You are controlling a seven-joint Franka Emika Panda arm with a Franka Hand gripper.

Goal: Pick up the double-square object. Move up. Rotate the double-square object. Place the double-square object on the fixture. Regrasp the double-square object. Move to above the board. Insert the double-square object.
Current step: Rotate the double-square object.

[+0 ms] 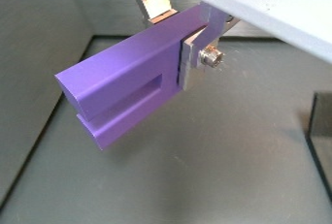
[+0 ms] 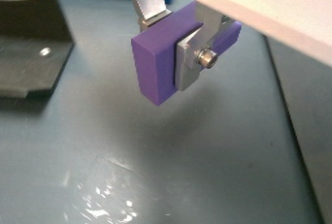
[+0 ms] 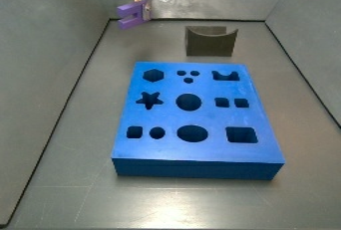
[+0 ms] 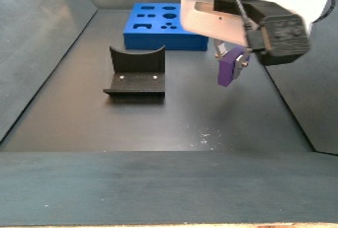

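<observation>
double-square object [image 1: 119,82] clamped in fingers [image 1: 192,58], above grey floor [image 2: 195,160]

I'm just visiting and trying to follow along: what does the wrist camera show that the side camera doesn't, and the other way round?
Only the wrist view shows the grip close up: the silver fingers clamp the purple double-square object, with its stepped, notched face visible, in the air above the grey floor.

Only the side view shows the blue board with its shaped cut-outs, and the whole dark fixture standing behind it.

Both show the gripper holding the double-square object off the floor, away from the board.
</observation>
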